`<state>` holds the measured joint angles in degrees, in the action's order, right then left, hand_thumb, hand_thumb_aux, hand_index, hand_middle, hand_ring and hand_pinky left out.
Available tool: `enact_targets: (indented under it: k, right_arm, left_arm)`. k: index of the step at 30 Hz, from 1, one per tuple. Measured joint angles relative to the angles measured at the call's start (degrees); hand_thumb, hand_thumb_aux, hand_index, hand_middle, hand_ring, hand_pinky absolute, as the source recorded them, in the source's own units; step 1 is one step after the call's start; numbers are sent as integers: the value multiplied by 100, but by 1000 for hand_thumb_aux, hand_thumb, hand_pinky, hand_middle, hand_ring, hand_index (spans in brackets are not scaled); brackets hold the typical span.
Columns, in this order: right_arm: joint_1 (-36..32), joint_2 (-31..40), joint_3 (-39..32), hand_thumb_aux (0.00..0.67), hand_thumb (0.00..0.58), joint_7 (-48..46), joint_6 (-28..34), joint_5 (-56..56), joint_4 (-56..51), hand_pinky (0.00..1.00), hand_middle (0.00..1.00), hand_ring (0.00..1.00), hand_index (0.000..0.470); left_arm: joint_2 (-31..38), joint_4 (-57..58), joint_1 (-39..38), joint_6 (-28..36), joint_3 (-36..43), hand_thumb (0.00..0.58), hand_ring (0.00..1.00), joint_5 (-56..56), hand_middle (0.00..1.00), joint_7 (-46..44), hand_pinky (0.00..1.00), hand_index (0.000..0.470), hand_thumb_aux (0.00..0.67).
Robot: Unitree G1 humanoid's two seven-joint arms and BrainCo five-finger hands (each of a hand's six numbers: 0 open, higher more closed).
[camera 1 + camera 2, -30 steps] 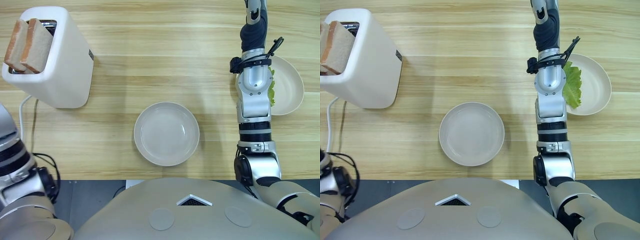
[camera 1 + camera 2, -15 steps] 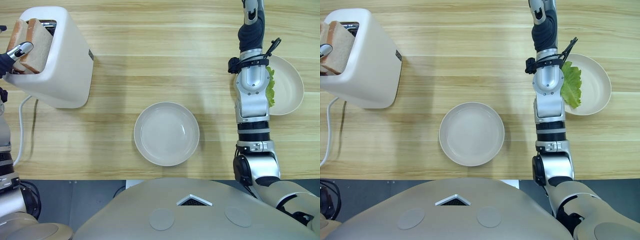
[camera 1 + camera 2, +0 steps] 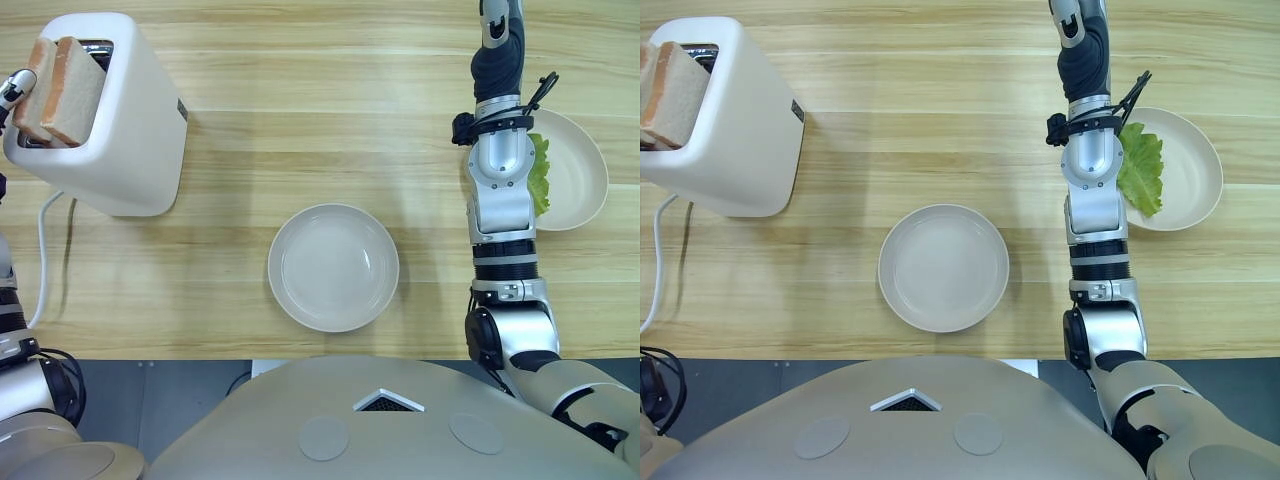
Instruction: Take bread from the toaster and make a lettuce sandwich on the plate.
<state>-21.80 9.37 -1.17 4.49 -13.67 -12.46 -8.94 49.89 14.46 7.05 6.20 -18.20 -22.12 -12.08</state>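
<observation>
A white toaster (image 3: 120, 120) stands at the far left with two slices of bread (image 3: 60, 88) sticking out of its slots. A small part of my left hand (image 3: 11, 90) shows at the left edge, right beside the outer slice. A round empty plate (image 3: 333, 267) sits in the middle near the front edge. A lettuce leaf (image 3: 1140, 168) lies in a shallow beige bowl (image 3: 1190, 170) at the right. My right arm (image 3: 500, 190) runs from the near edge up along the bowl's left side and past the top edge.
The toaster's white cord (image 3: 45, 250) trails down the table's left side toward the front edge. Bare wooden tabletop (image 3: 320, 110) lies between the toaster and my right arm.
My left hand rose from the lower left to the bread, then drew back to the left edge. My right arm has shifted slightly left and farther away.
</observation>
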Motion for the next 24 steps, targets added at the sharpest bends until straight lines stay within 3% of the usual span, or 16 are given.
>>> enact_targets:
  k: [6, 10, 14, 15, 16, 24]
  right_arm:
    - [0, -22, -4, 0, 0, 6, -14, 3, 3, 0, 0, 0, 0]
    - [-9, -29, 3, 0, 0, 6, -14, 7, 10, 0, 0, 0, 0]
    - [-16, -37, 3, 0, 0, 7, -14, 7, 11, 0, 0, 0, 0]
    - [-16, -37, 4, 0, 0, 7, -14, 7, 11, 0, 0, 0, 0]
    - [-16, -38, 5, 0, 0, 8, -14, 7, 12, 0, 0, 0, 0]
    - [-16, -39, 3, 0, 0, 22, -14, 2, 13, 0, 0, 0, 0]
  left_arm:
    - [5, 123, 208, -162, 254, 343, 0, 24, 0, 19, 0, 170, 242]
    - [36, 123, 219, -229, 425, 183, 0, 17, 0, 12, 0, 81, 116]
    - [46, 96, 176, -228, 447, 148, 0, 17, 0, 5, 0, 65, 92]
    - [64, 94, 172, -233, 453, 108, 0, 15, 0, 5, 0, 46, 66]
    - [81, 94, 165, -242, 457, 5, 0, 11, 0, 6, 0, 2, 3]
    - [192, 15, 77, -265, 484, 0, 0, -89, 0, 22, 0, 0, 0]
